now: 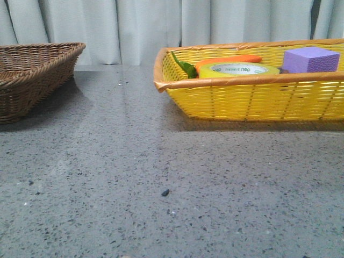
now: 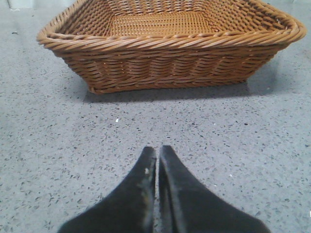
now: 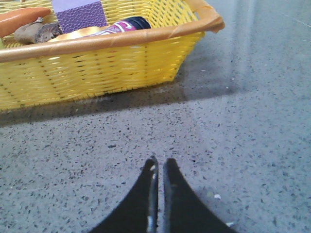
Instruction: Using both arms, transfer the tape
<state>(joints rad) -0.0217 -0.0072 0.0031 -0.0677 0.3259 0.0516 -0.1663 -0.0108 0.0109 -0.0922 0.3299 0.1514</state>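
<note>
The yellow tape roll [image 1: 239,69] lies flat in the yellow basket [image 1: 252,99] at the right, its white core printed with green letters. Its top edge also shows in the right wrist view [image 3: 85,33] above the basket rim. My left gripper [image 2: 158,151] is shut and empty over bare table, in front of the brown wicker basket [image 2: 170,53]. My right gripper [image 3: 160,162] is shut and empty over bare table, in front of the yellow basket [image 3: 97,73]. Neither gripper shows in the front view.
In the yellow basket lie an orange carrot [image 1: 228,60] with green leaves, a purple foam cube [image 1: 310,59] and a dark can with a pink label [image 3: 129,24]. The brown wicker basket [image 1: 32,78] stands at the far left. Grey speckled table [image 1: 161,177] spans between.
</note>
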